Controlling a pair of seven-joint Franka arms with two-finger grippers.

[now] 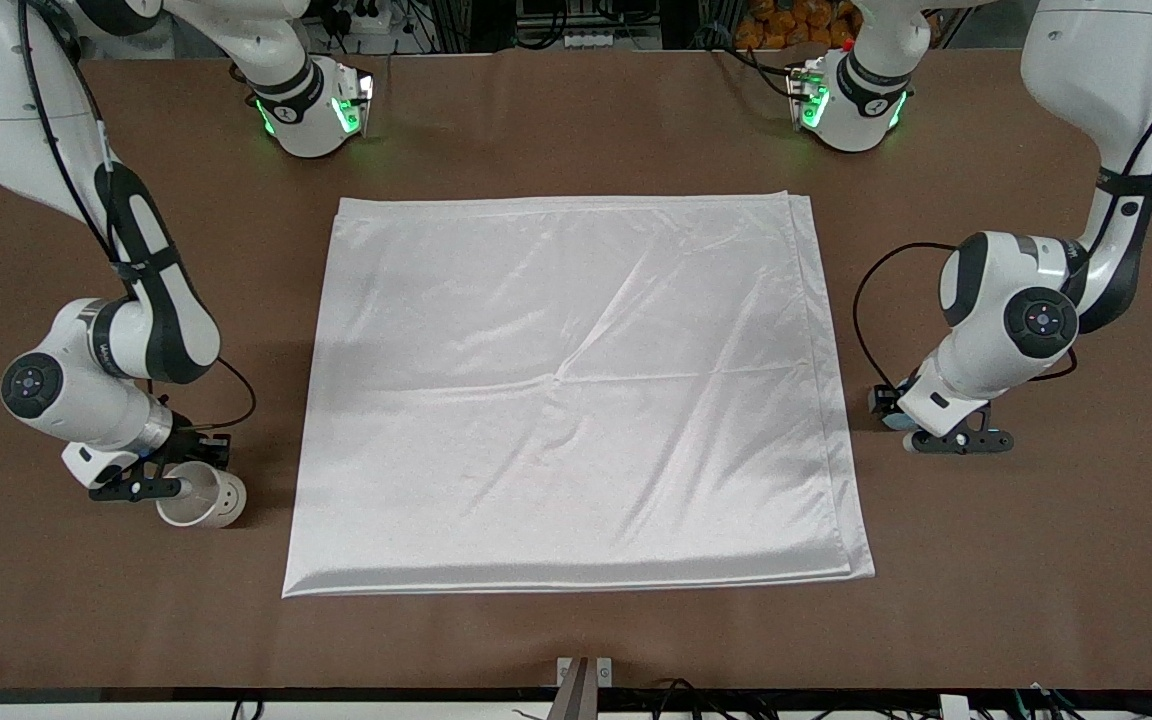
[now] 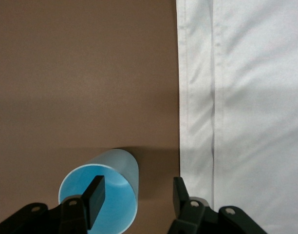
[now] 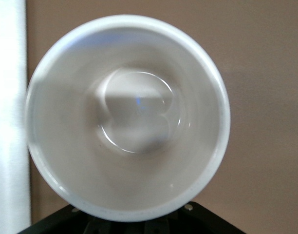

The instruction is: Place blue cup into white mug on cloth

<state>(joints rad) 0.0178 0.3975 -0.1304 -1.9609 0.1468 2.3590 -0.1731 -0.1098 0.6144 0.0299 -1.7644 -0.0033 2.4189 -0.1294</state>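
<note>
- Right gripper [image 1: 171, 487] down at the white mug [image 1: 204, 497], clenched on it at the rim; mug on bare table [image 1: 576, 130] just beside the cloth [image 1: 576, 390], toward the right arm's end.
- Left gripper [image 2: 134, 202] above the table at the cloth's edge toward the left arm's end, jaws parted above the wall of the blue cup [image 2: 102, 195], one finger [image 2: 94, 200] over the opening, not clamped; cup upright on the table.

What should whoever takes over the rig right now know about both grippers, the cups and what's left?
Right gripper: shut on the white mug, at the right arm's end of the table, beside the cloth.
Left gripper: open above the blue cup, not yet in it, on the table at the left arm's end.
Done: the mug is gripped.
Left: set the mug on the cloth, put the blue cup into it.
</note>
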